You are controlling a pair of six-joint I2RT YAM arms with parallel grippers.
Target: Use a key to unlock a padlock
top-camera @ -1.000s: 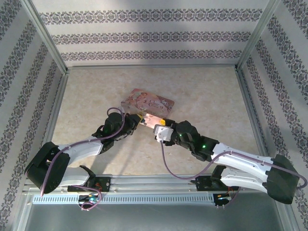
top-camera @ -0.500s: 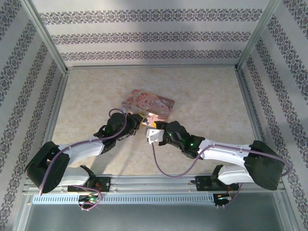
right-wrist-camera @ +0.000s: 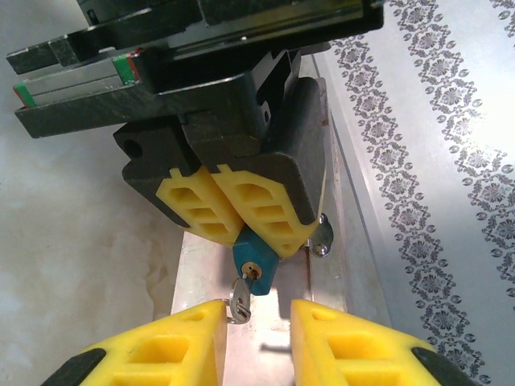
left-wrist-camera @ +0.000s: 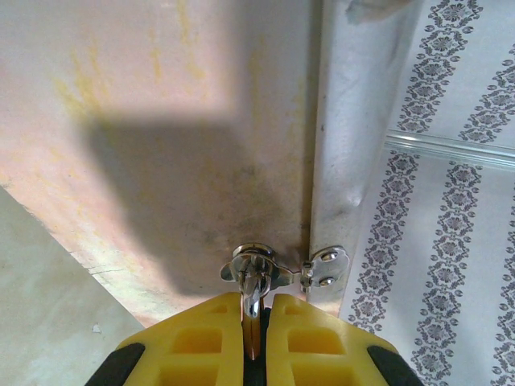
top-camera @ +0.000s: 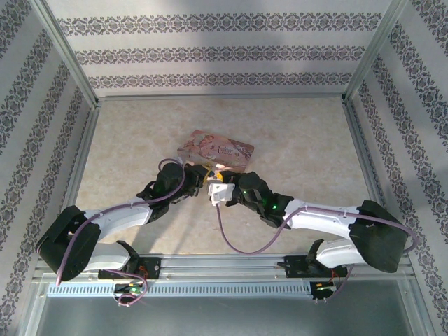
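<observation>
Left tool (right-wrist-camera: 241, 229): pressed together on the padlock (right-wrist-camera: 257, 259). In the right wrist view its yellow fingers (right-wrist-camera: 269, 209) are seen pinching the top of the blue body.
Left wrist view: a silvery metal piece (left-wrist-camera: 253, 281) is held in the seam between the closed fingers. Whether it is the lock's shackle cannot be told.
Padlock: held off the surface (top-camera: 140, 140) near its middle, at the near edge of the pink box (top-camera: 217, 148), between the two tools. The blue body is tilted, with the keyhole end turned toward the right tool.
Key (right-wrist-camera: 239, 302): small and silvery, hanging at the keyhole end of the padlock. How deep it is seated cannot be told.
Right tool (right-wrist-camera: 257, 310): spread, nothing gripped. Its two yellow fingertips are set on either side of the key and the lock's lower end. The key head is just beside the left-hand fingertip in that view, and contact cannot be judged.
Arms: both are reached in from the near edge and meet at mid-surface, the left tool just left of the right one.
Pink box: flat, illustrated lid up, lying just beyond both tools.
Clasp (right-wrist-camera: 321, 238): a small silvery tab is seen just right of the padlock.
</observation>
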